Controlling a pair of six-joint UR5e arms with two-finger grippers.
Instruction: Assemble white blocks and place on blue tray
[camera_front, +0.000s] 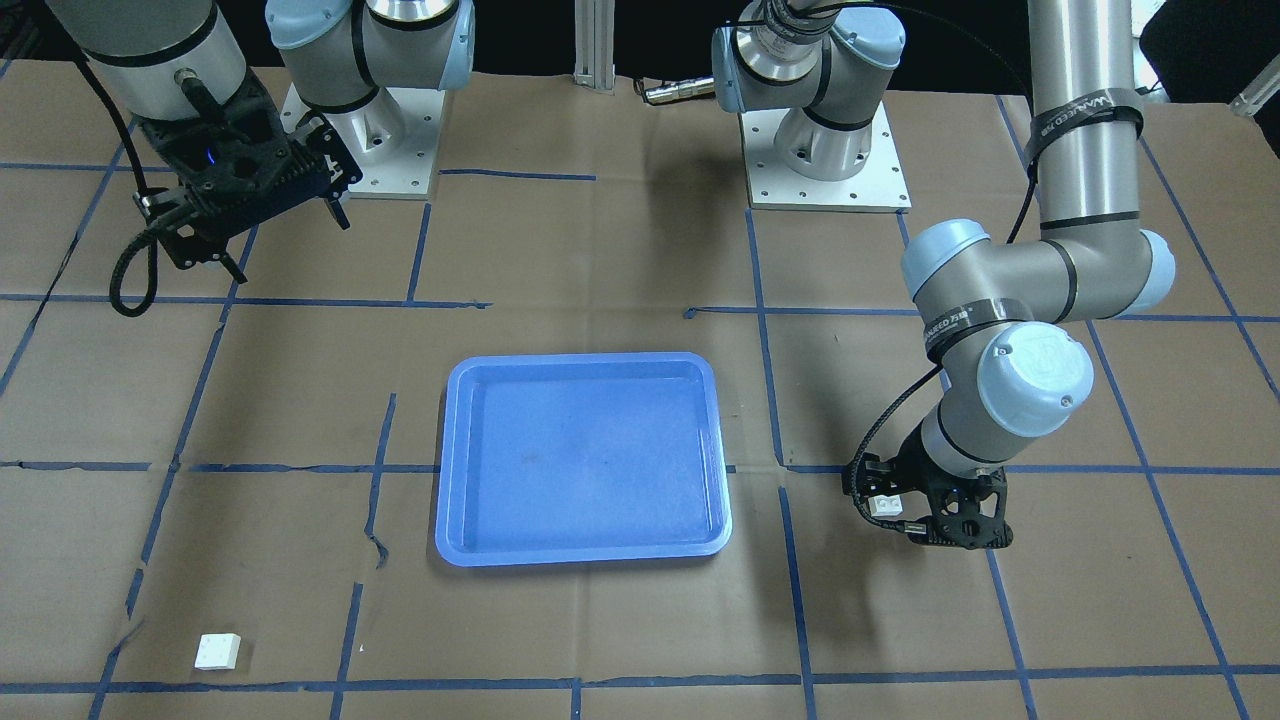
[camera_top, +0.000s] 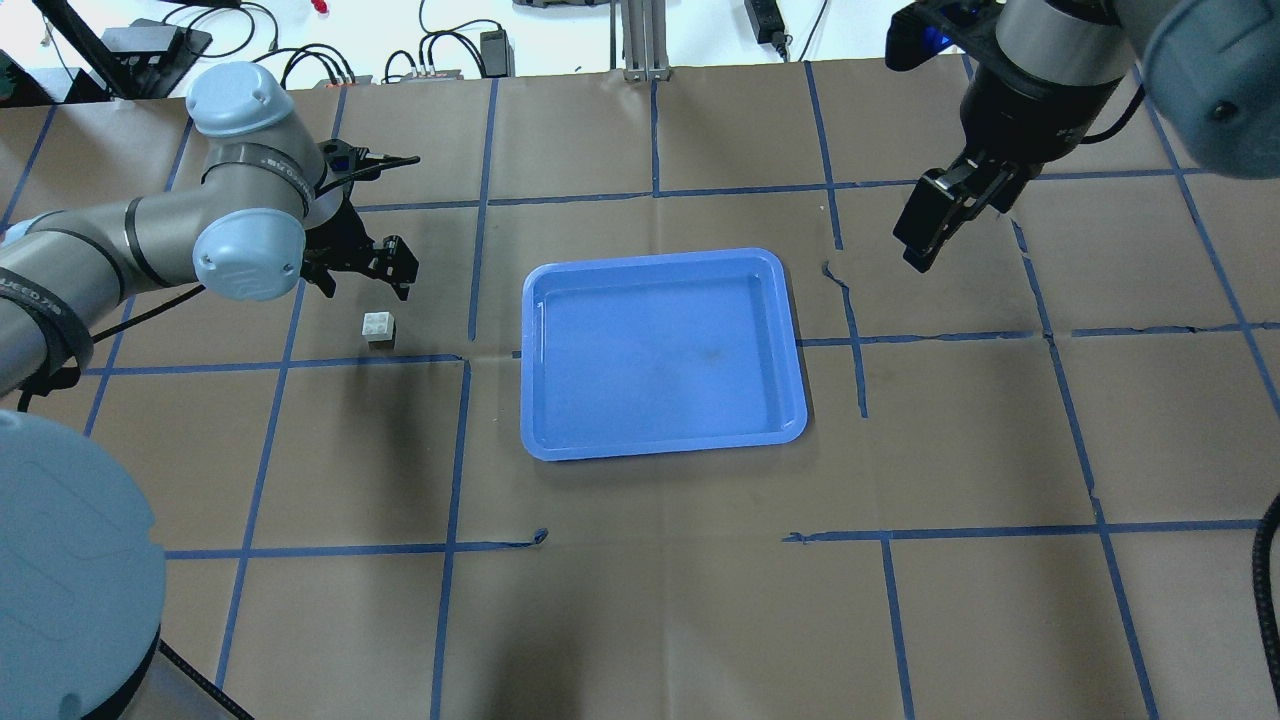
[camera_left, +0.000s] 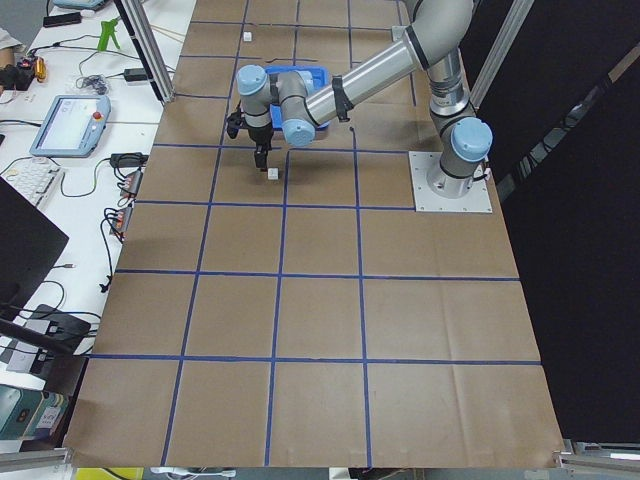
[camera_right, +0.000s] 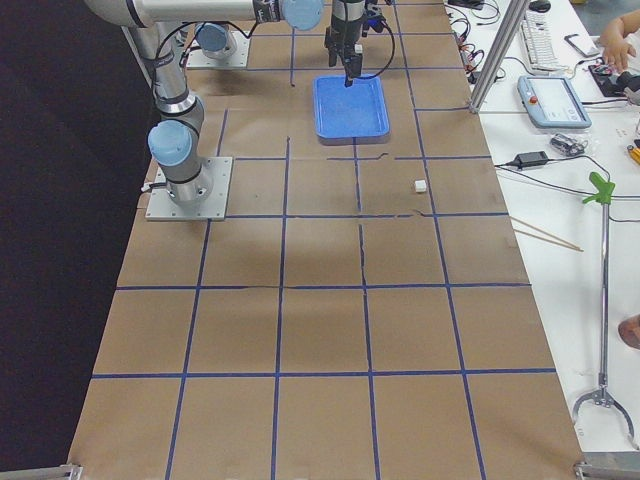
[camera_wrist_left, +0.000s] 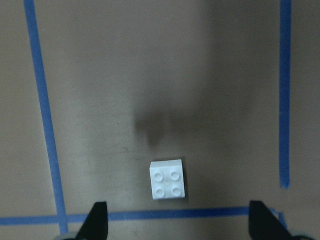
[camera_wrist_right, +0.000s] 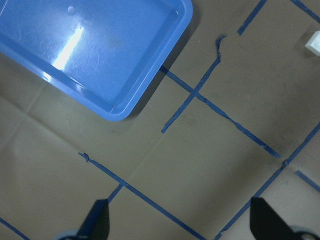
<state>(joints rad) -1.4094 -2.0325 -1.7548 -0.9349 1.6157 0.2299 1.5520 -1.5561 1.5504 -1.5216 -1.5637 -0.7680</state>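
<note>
Brown-papered counter (camera_front: 600, 250), gridded with blue tape (camera_front: 760, 300). Blue tray (camera_front: 590, 357) sits mid-counter with neither block on it.

Left pincer (camera_wrist_left: 178, 215): points down at the counter off the tray's left side, fingers spread wide, gripping nothing. First white block (camera_wrist_left: 168, 179) lies studs-up on the paper, in line with the gap between the fingers. Neither finger touches it. It sits just beside a tape line.

Right pincer (camera_wrist_right: 178, 210): raised above the counter on the tray's right side, fingers also apart, holding nothing. Second white block (camera_front: 218, 651) lies well away from it, near the counter's far edge, at the corner of the wrist view. The blocks are unjoined, on opposite sides of the tray.
</note>
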